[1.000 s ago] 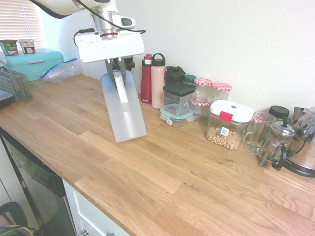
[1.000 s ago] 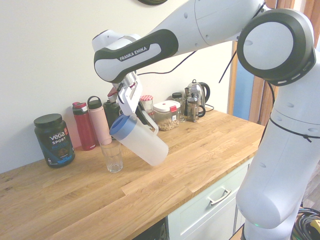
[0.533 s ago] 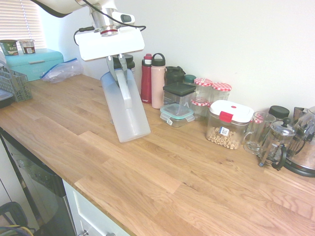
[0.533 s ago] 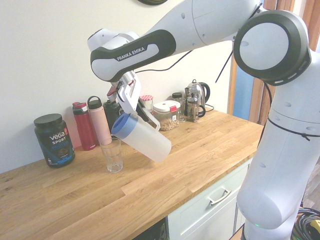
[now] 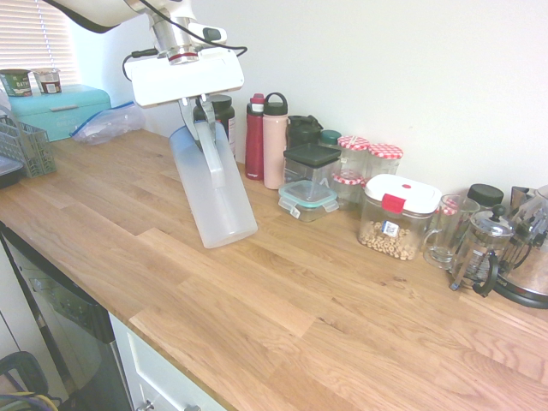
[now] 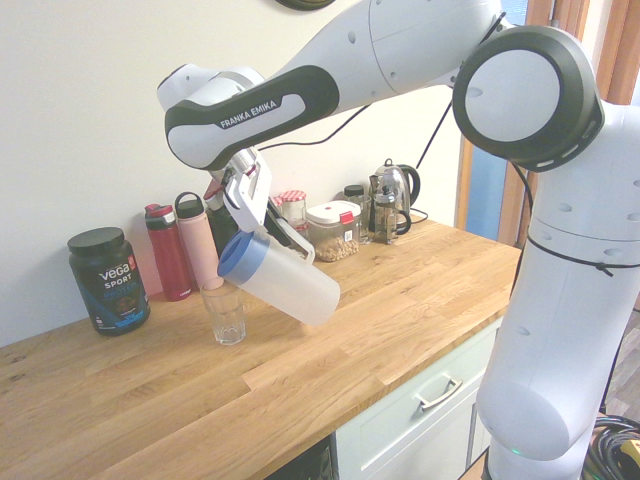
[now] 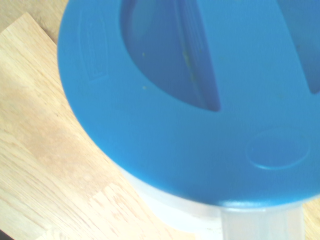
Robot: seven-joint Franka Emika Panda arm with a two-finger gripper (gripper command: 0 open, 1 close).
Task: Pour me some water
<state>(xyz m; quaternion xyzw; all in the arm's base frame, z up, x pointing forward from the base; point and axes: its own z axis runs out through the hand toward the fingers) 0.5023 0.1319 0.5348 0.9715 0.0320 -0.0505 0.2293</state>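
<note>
At upper left in the first exterior view, my gripper [image 5: 200,122] is clamped on the handle [image 5: 211,156] of the jug [image 5: 214,193]. In the second exterior view I have the jug tilted left of centre, its blue lid [image 6: 243,258] near the glass [image 6: 226,314].

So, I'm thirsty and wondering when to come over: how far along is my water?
Picked up already: the jug hangs by its handle from the gripper.
In hand: it leans, lid end toward the glass, apparently for pouring.
Left: probably filling the glass, then setting the jug down; I can't make out any water.
</note>
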